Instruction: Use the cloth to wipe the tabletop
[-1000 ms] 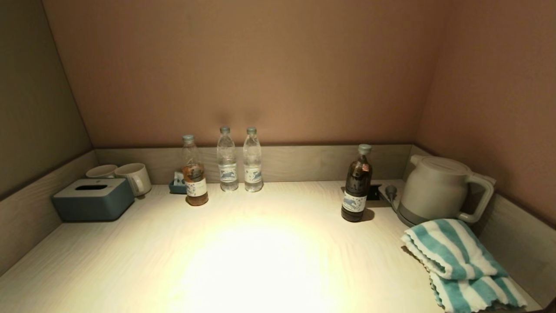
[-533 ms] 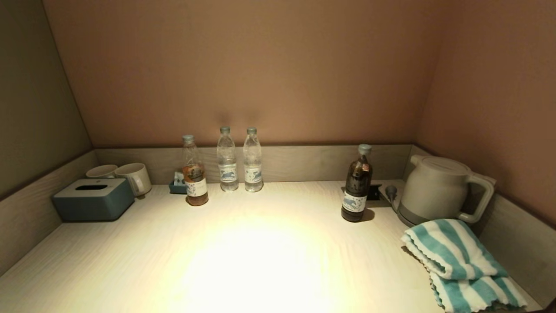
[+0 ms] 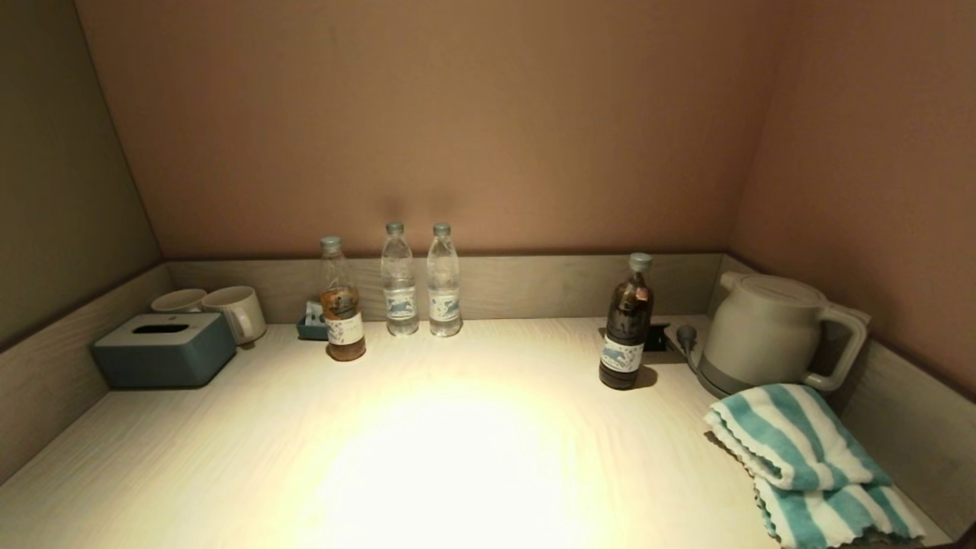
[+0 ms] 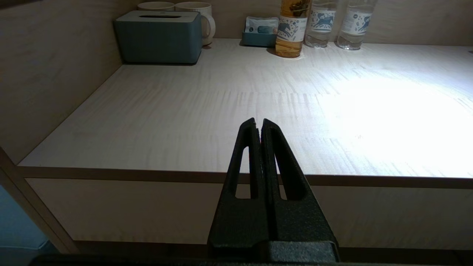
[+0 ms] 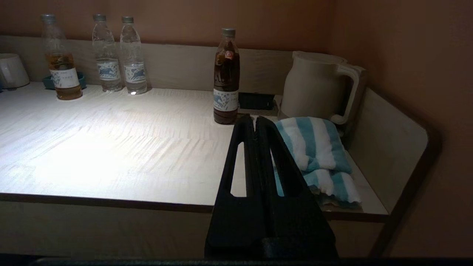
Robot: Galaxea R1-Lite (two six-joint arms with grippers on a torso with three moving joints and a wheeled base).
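Note:
The teal and white striped cloth [image 3: 808, 465] lies folded at the tabletop's near right corner, just in front of the kettle; it also shows in the right wrist view [image 5: 317, 155]. The pale wood-grain tabletop [image 3: 457, 457] is brightly lit in its middle. Neither gripper shows in the head view. My left gripper [image 4: 258, 123] is shut and empty, held off the table's front edge on the left side. My right gripper [image 5: 254, 120] is shut and empty, held off the front edge, a little to the left of the cloth.
A beige kettle [image 3: 770, 335] stands at the back right with a dark bottle [image 3: 627, 324] left of it. Three bottles [image 3: 399, 282] stand along the back rim. A grey-blue tissue box [image 3: 164, 351] and two mugs [image 3: 236, 311] sit at the back left.

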